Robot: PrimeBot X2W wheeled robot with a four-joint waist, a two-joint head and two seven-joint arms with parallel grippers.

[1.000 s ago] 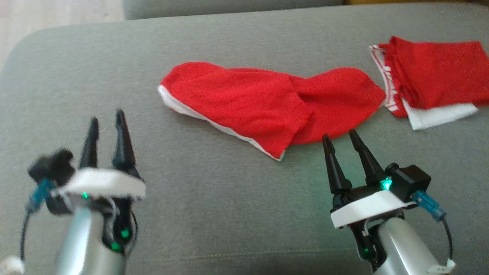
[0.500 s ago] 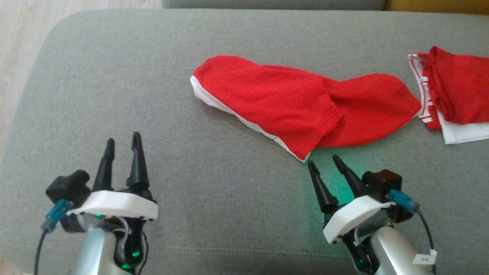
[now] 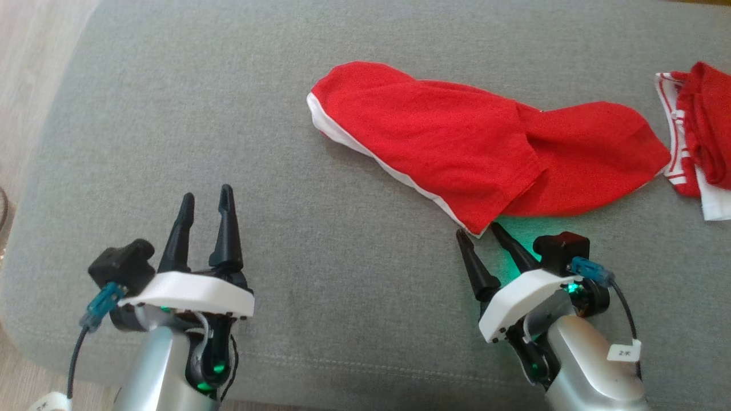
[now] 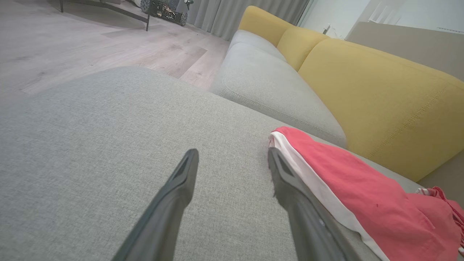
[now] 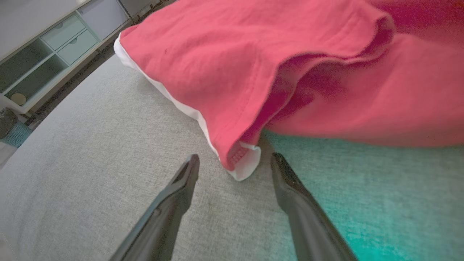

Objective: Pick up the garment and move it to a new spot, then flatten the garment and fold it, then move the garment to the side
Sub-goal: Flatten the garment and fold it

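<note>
**Right gripper open at the garment's near corner**

The red, white-trimmed garment (image 3: 485,148) lies rumpled on the grey cushion (image 3: 342,297), running from the middle toward the right edge. A second red cloth (image 3: 699,131) lies just beside it there. The right gripper (image 3: 478,229) is spread wide and holds nothing, its fingertips flanking the garment's near corner. The left gripper (image 3: 207,193), equally wide and empty, is near the front edge, well apart from the garment.

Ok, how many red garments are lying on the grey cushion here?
2. One red cloth garment with white trim lies centrally, beyond the right gripper; a second, folded red-and-white garment sits at the head view's right edge, partly cut off.
</note>
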